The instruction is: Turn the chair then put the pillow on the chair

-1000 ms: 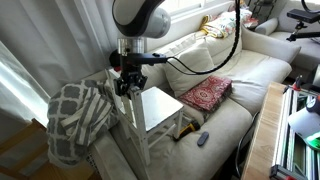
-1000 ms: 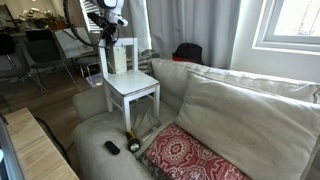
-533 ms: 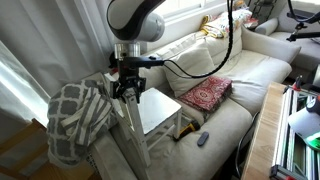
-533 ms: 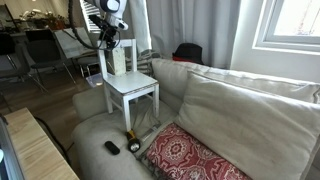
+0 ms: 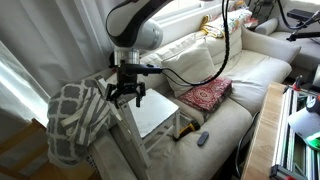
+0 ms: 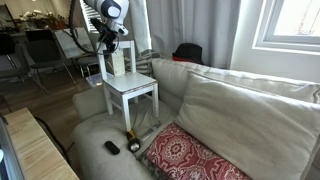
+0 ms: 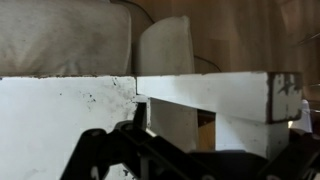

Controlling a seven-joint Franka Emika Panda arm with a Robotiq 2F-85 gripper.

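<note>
The white chair (image 5: 155, 110) stands on the sofa's end, its seat (image 6: 132, 86) flat and its slatted back (image 6: 118, 58) upright. My gripper (image 5: 125, 93) hangs open just over the back's top rail, fingers spread to either side, holding nothing; it also shows in an exterior view (image 6: 112, 43). In the wrist view the white rail (image 7: 205, 95) fills the middle, above the dark gripper linkage (image 7: 150, 155). A large cream pillow (image 6: 250, 112) leans on the sofa back, behind the red cushion (image 5: 195, 55).
A grey-and-white patterned blanket (image 5: 75, 120) drapes over the sofa arm beside the chair. The flat red patterned cushion (image 5: 207, 93) lies on the sofa seat. A dark remote (image 6: 112, 148) and a small yellow-black object (image 6: 131, 145) lie near the chair's legs. Curtains hang behind.
The gripper was shut on the chair back's top rail; it has opened, let go and sunk slightly. The chair has shifted slightly.
</note>
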